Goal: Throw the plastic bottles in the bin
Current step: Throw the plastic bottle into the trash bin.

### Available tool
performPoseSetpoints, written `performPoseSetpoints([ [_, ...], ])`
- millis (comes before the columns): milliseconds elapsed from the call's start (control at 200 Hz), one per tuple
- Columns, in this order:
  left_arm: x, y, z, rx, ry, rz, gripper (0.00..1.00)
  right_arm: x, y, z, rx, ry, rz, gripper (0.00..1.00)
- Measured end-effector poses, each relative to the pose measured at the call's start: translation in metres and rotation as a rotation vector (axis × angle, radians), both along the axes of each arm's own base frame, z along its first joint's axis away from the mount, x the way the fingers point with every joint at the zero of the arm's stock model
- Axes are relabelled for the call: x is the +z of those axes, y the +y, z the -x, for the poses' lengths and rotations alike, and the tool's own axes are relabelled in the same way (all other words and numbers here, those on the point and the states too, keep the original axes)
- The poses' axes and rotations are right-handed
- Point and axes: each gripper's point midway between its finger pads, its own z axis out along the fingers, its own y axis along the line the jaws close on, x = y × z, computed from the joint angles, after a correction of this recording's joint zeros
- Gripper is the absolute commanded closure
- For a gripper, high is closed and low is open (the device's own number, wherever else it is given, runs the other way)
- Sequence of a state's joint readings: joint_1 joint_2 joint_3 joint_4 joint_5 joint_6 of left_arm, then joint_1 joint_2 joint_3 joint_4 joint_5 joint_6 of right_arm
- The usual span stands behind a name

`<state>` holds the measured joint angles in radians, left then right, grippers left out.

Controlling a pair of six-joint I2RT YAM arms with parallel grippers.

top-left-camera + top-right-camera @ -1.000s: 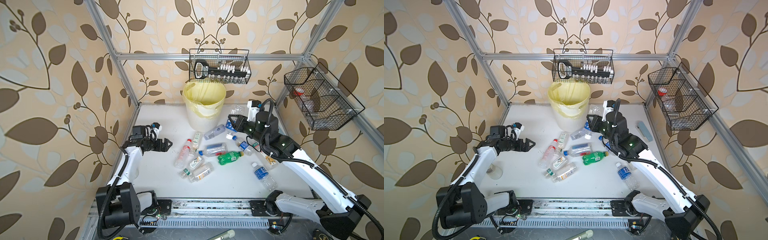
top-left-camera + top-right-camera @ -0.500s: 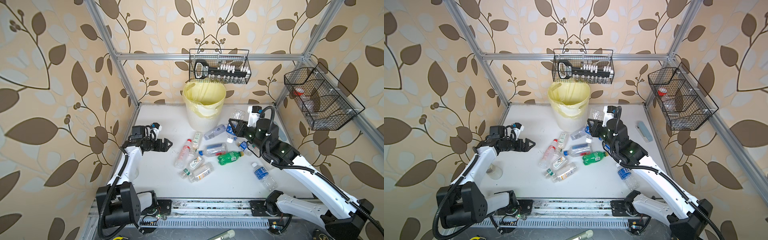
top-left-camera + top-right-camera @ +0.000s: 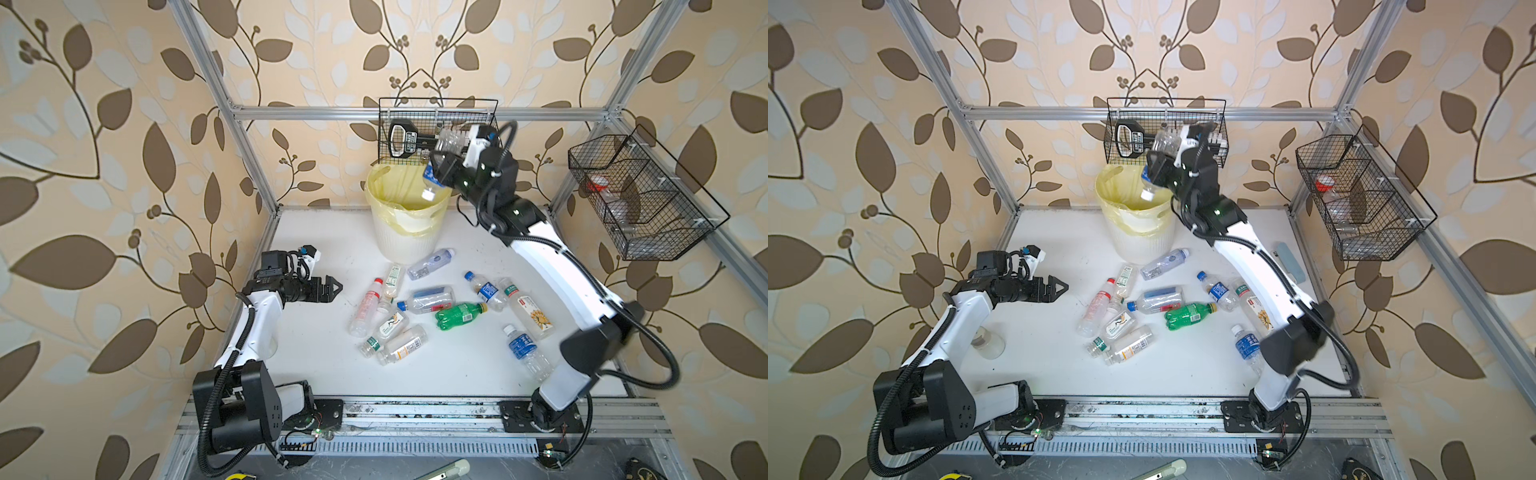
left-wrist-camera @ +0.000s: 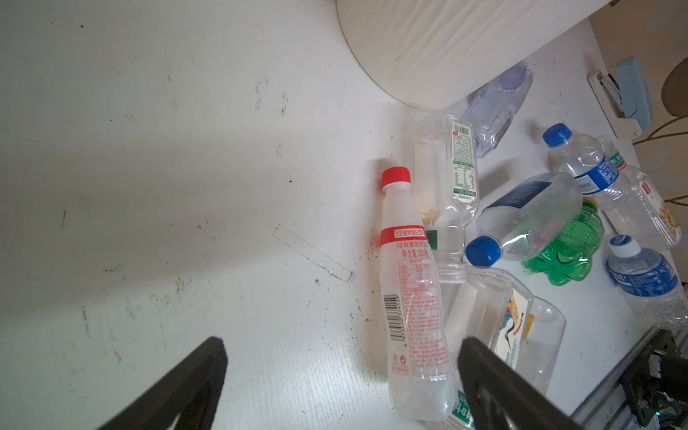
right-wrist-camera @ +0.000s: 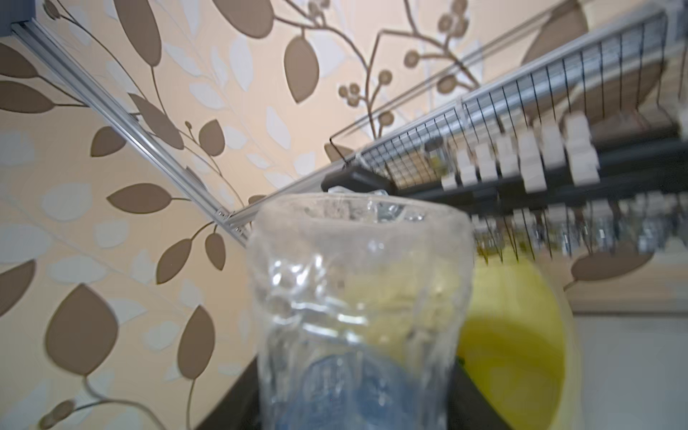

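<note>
White, scuffed bench (image 3: pixel 324 249) in a leaf-papered, aluminium-framed cell, with wire baskets (image 3: pixel 648 199) on the walls. Bin (image 3: pixel 399 245) at back centre, loose bottles (image 3: pixel 459 313) lying before it.
Left end effector (image 3: pixel 336 288): arm low, jaws spread, empty.
Right end effector (image 3: pixel 441 168): arm stretched up over the bin rim, bottle (image 3: pixel 431 187) between the jaws, cap down. Gripped or released: cannot tell.

The bottles (image 3: pixel 430 300) are clear, shiny plastic, and some are crinkled. The bin (image 3: pixel 399 245) is dull ribbed plastic with a thin yellow bag (image 3: pixel 415 224). The table (image 3: pixel 324 353) looks smooth but scuffed — the basket (image 3: pixel 660 245) is black wire.
</note>
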<state>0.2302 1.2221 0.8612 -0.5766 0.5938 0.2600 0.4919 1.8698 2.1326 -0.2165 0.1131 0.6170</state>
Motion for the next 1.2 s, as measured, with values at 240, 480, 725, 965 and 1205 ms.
performPoseSetpoints([
  [240,0.003,0.005,-0.002,0.015,-0.009,-0.003,0.01,-0.023,0.021,-0.023,0.030,0.072,0.080,0.00],
  [480,0.004,0.004,-0.002,0.013,-0.011,-0.002,0.01,-0.013,-0.024,0.079,0.043,0.053,0.094,0.00],
  [725,0.004,0.003,-0.002,0.006,-0.012,0.004,0.01,-0.018,-0.056,0.139,0.056,0.009,0.073,0.00],
  [965,-0.001,0.000,0.001,-0.004,0.021,0.029,0.01,-0.129,-0.056,0.143,0.074,0.215,0.172,0.00],
  [1205,0.000,-0.005,0.002,-0.018,0.022,0.054,0.01,-0.162,-0.069,0.169,0.065,0.266,0.152,0.00],
])
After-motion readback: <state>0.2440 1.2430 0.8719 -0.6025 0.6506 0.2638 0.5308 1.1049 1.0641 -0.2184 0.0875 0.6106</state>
